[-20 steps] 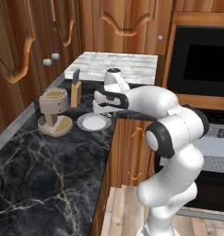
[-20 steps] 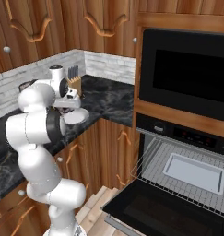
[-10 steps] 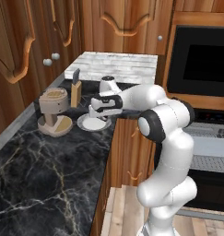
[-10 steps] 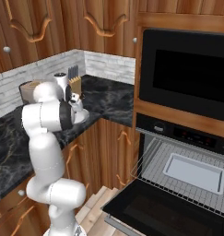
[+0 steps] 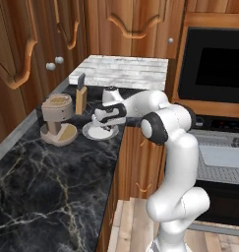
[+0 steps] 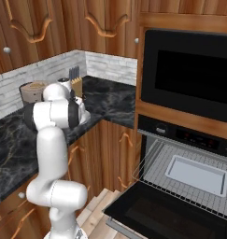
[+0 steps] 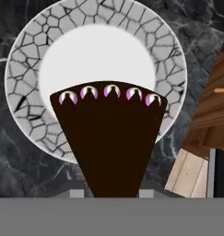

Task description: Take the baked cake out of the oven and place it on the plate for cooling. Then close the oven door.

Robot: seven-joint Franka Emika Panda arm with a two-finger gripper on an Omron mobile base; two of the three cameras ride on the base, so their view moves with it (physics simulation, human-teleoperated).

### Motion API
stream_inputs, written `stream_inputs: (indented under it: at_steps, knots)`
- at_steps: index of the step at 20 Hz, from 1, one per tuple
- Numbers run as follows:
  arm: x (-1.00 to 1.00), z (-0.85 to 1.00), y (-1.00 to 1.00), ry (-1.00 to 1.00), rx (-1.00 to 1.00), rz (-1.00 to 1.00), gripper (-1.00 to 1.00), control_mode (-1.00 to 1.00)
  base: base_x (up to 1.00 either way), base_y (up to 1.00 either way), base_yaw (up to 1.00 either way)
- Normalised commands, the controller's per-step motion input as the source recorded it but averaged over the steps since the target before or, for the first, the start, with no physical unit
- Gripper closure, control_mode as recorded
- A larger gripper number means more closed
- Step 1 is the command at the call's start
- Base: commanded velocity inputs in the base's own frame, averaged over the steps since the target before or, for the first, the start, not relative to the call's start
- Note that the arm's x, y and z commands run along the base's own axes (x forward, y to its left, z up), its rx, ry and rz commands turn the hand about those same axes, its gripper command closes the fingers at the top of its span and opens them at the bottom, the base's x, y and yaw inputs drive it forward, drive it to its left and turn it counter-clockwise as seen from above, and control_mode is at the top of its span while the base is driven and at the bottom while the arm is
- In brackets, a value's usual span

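Observation:
In the hand view the baked cake, a dark brown wedge with small pale dots along its wide edge, hangs just above the plate, a round white plate with a crackled grey rim. My gripper is shut on the cake's narrow end, and the fingertips show on either side of it. The left base view shows the gripper reaching down over the plate on the black marble counter. The oven stands open on the right, its oven door dropped flat.
A pale grey baking tray lies on the oven's pulled-out wire rack. A tan coffee grinder and a wooden knife block stand left of the plate. The black microwave sits above the oven. The counter edge runs just right of the plate.
The arm has swung left and lowered, carrying the cake from beside the plate to right above it. The oven door stays open.

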Motion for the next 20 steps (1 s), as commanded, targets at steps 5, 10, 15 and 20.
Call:
stream_inputs:
  at_steps: [5,10,15,20]
  knots:
    - [0.25,-0.22,0.01,-0.02,0.0,0.0,1.0,-1.0,0.0,0.0,0.0]
    - [0.27,-0.31,0.02,-0.01,0.0,0.0,1.0,-1.0,0.0,0.0,0.0]
    - [0.28,-0.31,0.05,-0.03,0.0,0.0,1.0,-1.0,0.0,0.0,0.0]
    - [0.25,-0.27,0.06,-0.06,0.0,0.0,1.0,-1.0,0.0,0.0,0.0]
